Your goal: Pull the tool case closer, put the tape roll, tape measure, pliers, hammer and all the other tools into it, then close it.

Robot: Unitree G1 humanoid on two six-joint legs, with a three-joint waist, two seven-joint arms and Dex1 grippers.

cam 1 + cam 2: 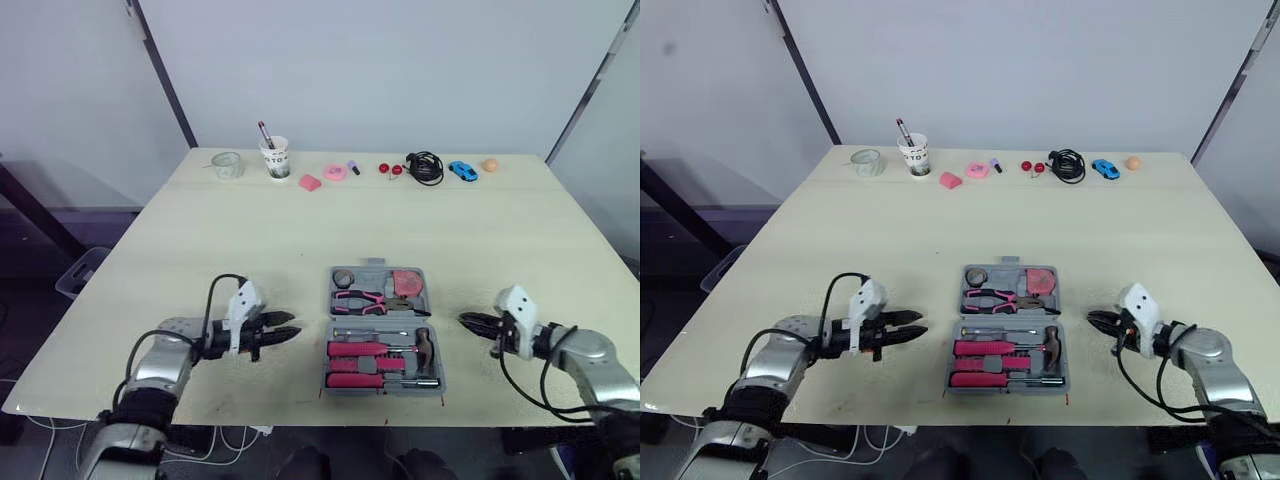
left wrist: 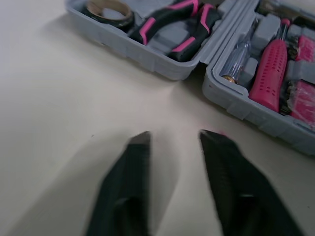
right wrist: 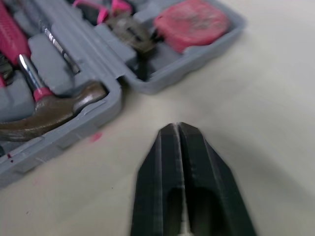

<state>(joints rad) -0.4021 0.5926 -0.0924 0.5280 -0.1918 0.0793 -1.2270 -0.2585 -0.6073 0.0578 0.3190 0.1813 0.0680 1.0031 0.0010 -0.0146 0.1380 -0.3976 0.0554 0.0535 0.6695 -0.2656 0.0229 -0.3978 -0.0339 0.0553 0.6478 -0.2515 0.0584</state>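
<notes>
Grey tool case (image 1: 376, 274); pink-black pliers (image 1: 362, 299); pink tape measure (image 1: 407, 282)

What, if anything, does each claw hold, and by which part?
Nothing. The left claw is open, the right claw shut and empty, both beside the case.

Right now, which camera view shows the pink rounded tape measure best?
The right wrist view: the pink rounded tape measure sits close and whole in the grey plastic tool case. Both eye views show it small.
</notes>
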